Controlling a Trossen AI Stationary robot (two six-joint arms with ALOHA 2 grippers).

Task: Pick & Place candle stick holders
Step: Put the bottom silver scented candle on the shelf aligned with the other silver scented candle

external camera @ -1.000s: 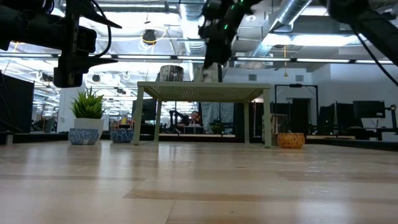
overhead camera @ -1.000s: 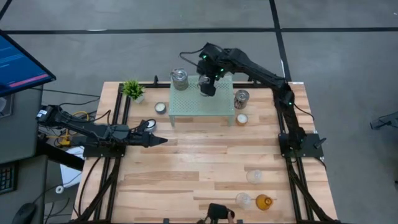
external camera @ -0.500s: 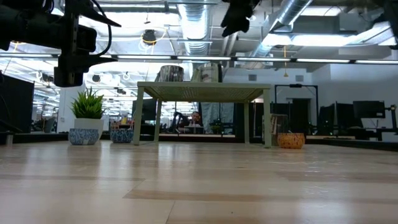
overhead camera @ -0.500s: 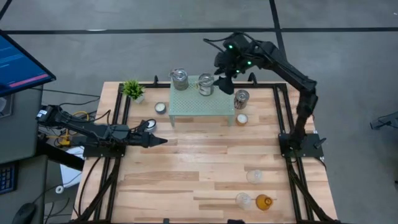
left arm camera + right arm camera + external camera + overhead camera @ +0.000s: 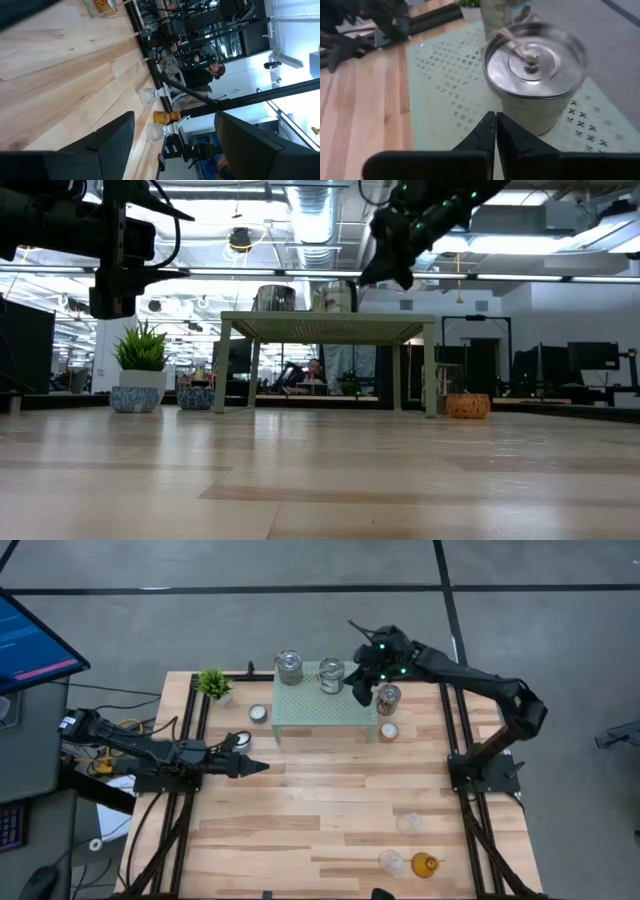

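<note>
Two silvery jars (image 5: 289,666) (image 5: 331,674) stand upright on the pale green mesh stand (image 5: 325,708). A third jar (image 5: 388,697) stands on the table at the stand's right end, and an orange tealight cup (image 5: 388,730) sits just nearer. A white tealight cup (image 5: 259,713) sits left of the stand. Two clear glass cups (image 5: 409,824) (image 5: 391,861) and an amber one (image 5: 425,864) stand near the front right. My right gripper (image 5: 362,692) hovers shut over the stand's right part, beside the nearer jar (image 5: 535,75). My left gripper (image 5: 255,766) waits open at the table's left.
A small green potted plant (image 5: 214,683) stands at the far left corner. Black frame rails (image 5: 190,730) run along the table's left and right edges. The bare wood (image 5: 320,800) stretches between the stand and the front cups. People sit in the room beyond.
My right gripper has left the second silvery jar standing upright on the stand. It rose and drew away toward the table's right, then came down again beside the jar, and its fingers have shut.
</note>
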